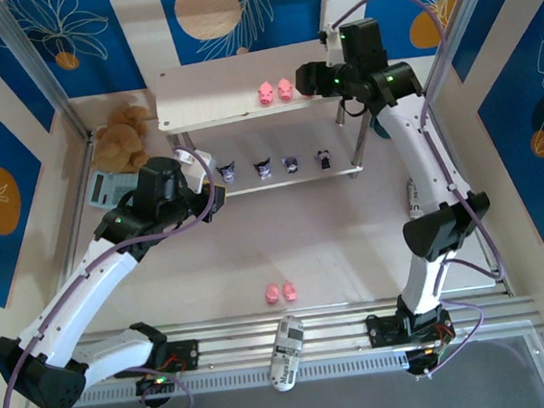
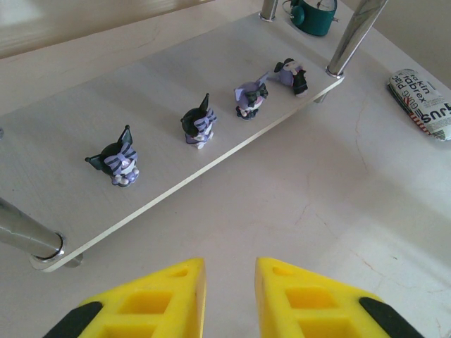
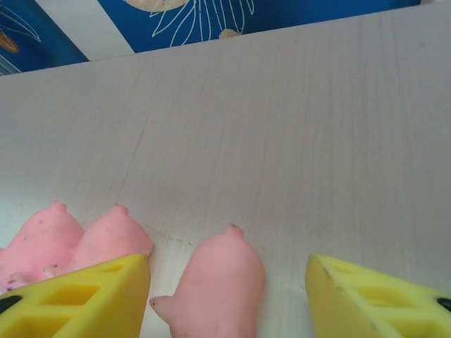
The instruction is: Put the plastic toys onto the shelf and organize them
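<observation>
The shelf (image 1: 212, 84) stands at the back of the table. On its top board (image 3: 282, 127) my right gripper (image 3: 227, 263) is open, with a pink pig (image 3: 218, 289) standing free between the jaws. Two more pigs (image 3: 42, 239) (image 3: 109, 236) stand just left of it. Several purple-and-white figurines (image 2: 121, 158) (image 2: 199, 123) (image 2: 250, 95) (image 2: 290, 74) line the lower board (image 2: 63, 141). My left gripper (image 2: 229, 266) hovers over the table in front of that board, jaws slightly apart and holding nothing. Two pink pigs (image 1: 280, 290) lie on the table near the front.
A brown teddy bear (image 1: 123, 136) sits left of the shelf with a grey calculator (image 1: 107, 189) beside it. A teal clock (image 2: 313, 15) stands behind the shelf's right leg. A printed packet (image 2: 423, 102) lies right of the shelf, and another (image 1: 286, 352) on the front rail.
</observation>
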{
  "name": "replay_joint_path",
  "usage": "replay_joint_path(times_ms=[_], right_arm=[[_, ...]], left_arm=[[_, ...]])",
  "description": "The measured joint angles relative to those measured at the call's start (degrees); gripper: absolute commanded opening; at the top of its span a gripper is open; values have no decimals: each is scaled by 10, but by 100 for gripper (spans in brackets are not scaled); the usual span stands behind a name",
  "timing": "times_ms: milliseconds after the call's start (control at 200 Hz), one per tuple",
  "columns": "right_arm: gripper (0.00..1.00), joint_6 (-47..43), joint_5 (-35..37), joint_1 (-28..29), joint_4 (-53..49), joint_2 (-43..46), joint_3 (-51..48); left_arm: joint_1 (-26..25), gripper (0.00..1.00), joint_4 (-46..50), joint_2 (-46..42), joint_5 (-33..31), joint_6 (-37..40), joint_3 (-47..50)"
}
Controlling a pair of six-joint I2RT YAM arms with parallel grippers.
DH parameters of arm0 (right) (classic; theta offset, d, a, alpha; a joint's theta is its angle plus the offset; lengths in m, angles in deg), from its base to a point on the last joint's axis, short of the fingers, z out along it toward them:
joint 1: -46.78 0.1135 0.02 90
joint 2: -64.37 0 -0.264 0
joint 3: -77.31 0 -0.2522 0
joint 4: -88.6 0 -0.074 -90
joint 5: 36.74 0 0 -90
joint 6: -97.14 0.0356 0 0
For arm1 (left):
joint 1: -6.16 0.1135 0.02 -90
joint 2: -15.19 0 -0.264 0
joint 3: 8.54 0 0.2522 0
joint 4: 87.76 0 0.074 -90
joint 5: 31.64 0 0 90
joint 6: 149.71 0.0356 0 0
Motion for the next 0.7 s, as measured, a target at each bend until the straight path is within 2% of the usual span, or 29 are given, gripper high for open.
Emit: replay_joint_path(times_ms=[240,365,505,700], right_arm=[[63,19,-16,-16,39,113,-106],[63,19,-14,-15,41,181,-143],[63,19,-13,-10,40,261,-196],[63,38,-8,3,18,385,-352]], left_arm=[[-1,27,-3,2,35,-2,15],[-21,28,2,3,36,-2,43],[-81,29,5,2,22,-17,81],[-193,29,-3,12,-2,-79,146]])
